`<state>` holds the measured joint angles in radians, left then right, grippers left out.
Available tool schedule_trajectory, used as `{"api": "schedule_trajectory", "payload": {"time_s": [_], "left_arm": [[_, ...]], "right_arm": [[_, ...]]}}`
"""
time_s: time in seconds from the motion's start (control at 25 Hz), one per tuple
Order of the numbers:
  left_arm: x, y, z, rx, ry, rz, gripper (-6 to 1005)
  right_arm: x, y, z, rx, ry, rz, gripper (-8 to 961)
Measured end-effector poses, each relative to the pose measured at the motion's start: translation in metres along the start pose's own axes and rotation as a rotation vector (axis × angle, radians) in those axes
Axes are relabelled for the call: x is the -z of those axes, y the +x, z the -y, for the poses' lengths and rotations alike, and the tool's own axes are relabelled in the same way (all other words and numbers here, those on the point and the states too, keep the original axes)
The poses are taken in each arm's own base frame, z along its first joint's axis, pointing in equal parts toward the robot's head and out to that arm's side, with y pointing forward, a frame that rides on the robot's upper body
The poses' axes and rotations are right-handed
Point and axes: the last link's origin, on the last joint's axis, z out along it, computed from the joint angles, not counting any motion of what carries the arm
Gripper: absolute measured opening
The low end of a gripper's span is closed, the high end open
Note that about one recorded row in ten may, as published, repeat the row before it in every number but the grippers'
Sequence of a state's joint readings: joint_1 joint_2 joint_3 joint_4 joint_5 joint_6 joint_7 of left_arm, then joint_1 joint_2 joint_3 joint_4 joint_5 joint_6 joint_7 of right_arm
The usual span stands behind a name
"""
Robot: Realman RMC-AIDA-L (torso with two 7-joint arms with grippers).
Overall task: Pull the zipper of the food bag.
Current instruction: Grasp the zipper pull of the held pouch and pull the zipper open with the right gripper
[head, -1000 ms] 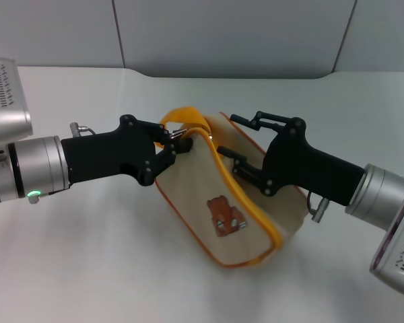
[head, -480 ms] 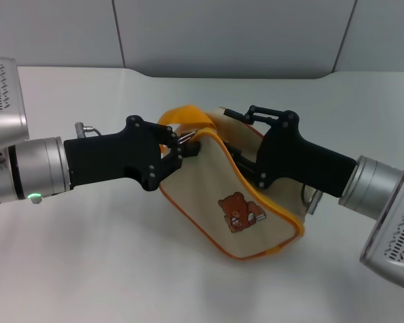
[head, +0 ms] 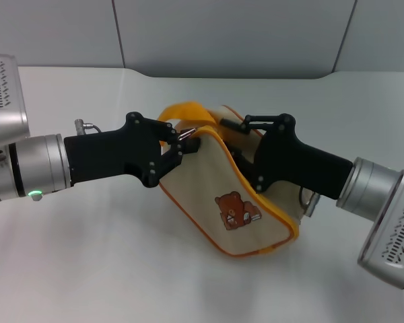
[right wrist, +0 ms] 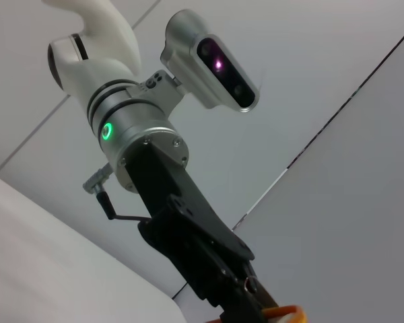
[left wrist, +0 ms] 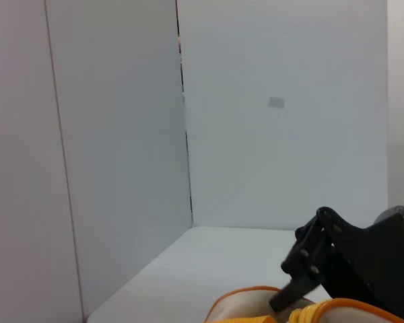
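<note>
The food bag point(head: 209, 178), cream with orange-yellow piping and a brown bear print point(head: 236, 211), lies tilted between both arms on the white table point(head: 87, 256). My left gripper point(head: 180, 142) is shut on the small silvery pull tab of the zipper point(head: 186, 134) at the bag's upper left end, below the orange strap handle point(head: 185, 112). My right gripper point(head: 240, 142) is closing on the bag's top from the right. The zip track is mostly hidden behind the fingers. In the left wrist view the right gripper point(left wrist: 323, 259) shows above the bag's orange trim point(left wrist: 310, 313).
Grey wall panels point(head: 222, 33) stand behind the table's far edge. The right wrist view shows the left arm point(right wrist: 168, 208) with its green light and its wrist camera point(right wrist: 212, 60).
My right gripper has moved left, toward the left gripper, and the bag has swung with it, its lower end lying flatter. The left gripper has shifted slightly right, still on the pull tab.
</note>
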<state>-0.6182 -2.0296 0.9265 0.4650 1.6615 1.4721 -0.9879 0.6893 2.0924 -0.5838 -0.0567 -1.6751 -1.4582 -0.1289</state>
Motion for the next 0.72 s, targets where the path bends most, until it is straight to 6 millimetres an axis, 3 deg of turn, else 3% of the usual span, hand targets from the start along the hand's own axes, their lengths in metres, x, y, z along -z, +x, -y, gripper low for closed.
{"api": "schedule_trajectory", "payload": {"time_s": [0.12,0.32,0.52,0.72], "left_arm": [[0.0,0.0,0.0,0.0,0.002,-0.002,84],[0.0,0.0,0.0,0.001,0.003,-0.004,83],[0.001,0.0,0.0,0.011,0.02,-0.016,83],[0.009,-0.002,0.007,0.045,0.107,-0.054,83]], "right_arm": [[0.0,0.0,0.0,0.0,-0.002,-0.001,340],[0.002,0.001,-0.002,-0.003,-0.001,-0.006,131],[0.008,0.003,-0.005,-0.009,0.001,-0.02,-2],[0.031,0.008,-0.017,-0.029,0.011,-0.063,-1]]}}
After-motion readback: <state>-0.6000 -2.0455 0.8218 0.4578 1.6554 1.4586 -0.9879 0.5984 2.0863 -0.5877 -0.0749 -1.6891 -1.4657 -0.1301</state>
